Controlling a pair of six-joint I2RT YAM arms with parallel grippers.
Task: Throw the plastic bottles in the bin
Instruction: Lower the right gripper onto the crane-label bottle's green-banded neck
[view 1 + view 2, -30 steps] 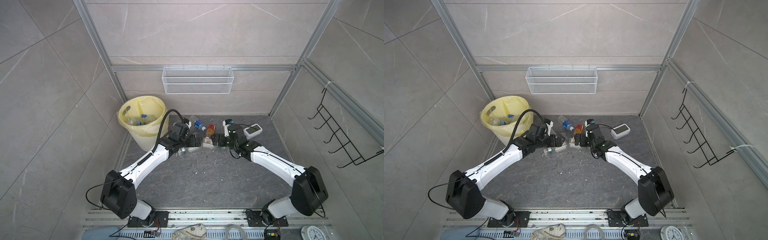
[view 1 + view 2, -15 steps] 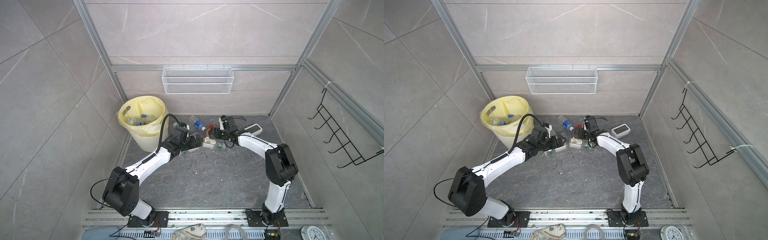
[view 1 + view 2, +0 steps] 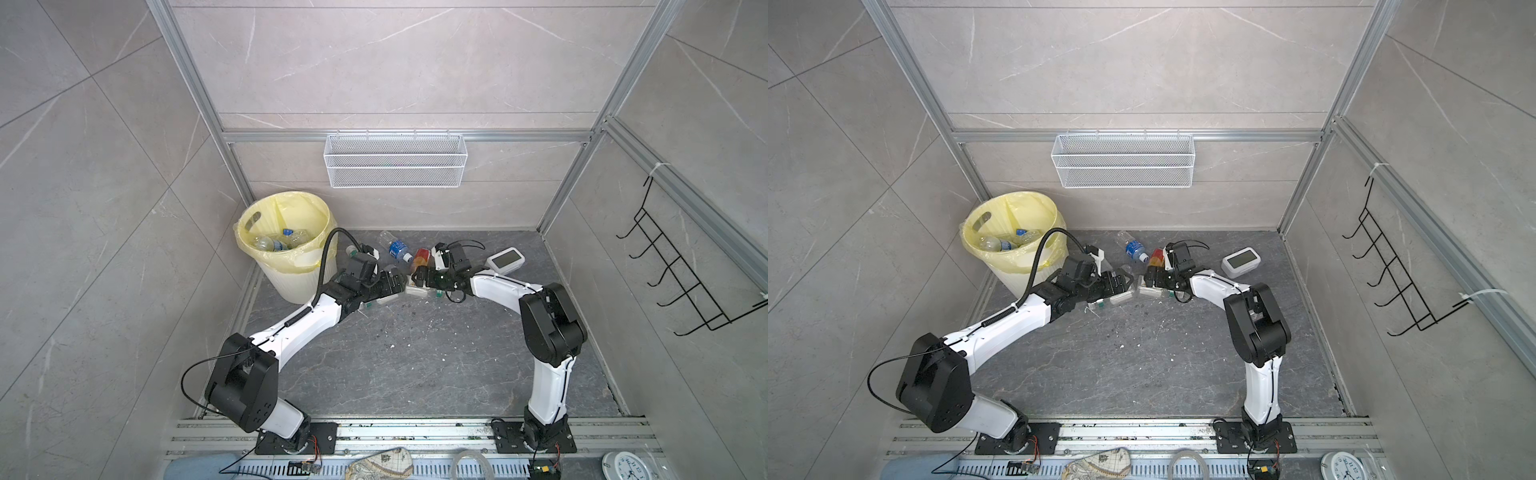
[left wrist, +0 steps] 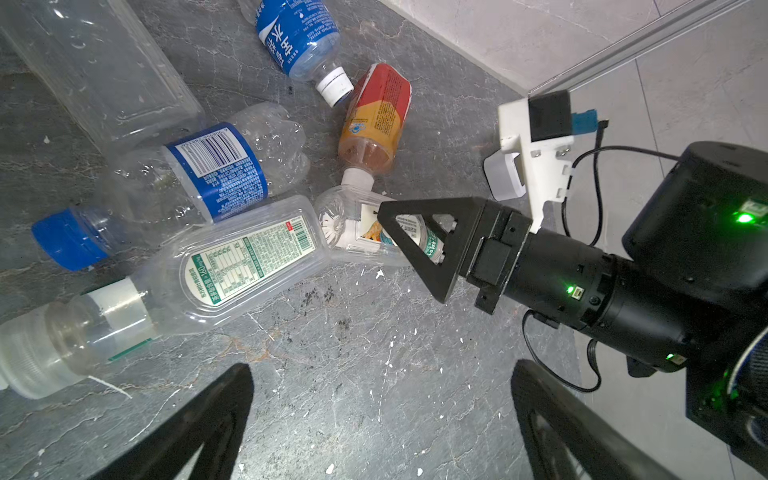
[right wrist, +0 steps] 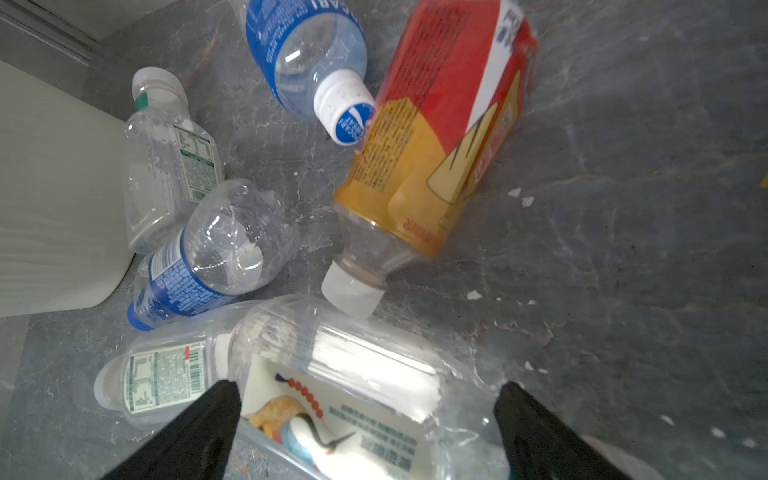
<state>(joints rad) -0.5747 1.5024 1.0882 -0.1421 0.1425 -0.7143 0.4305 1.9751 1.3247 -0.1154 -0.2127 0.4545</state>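
The right gripper [image 5: 368,386] had edged in, jaws apart astride a clear bird-labelled bottle [image 5: 357,361]; the left gripper [image 4: 382,368] gaped near an orange-red bottle [image 4: 376,120] on dark stone floor [image 3: 415,365], grey-tiled walls [image 3: 374,62].

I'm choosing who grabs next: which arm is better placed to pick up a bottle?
Likely right: the right end effector, open, straddles the bird-label bottle. The left end effector, open too, hangs over bare floor, enclosing no bottle.
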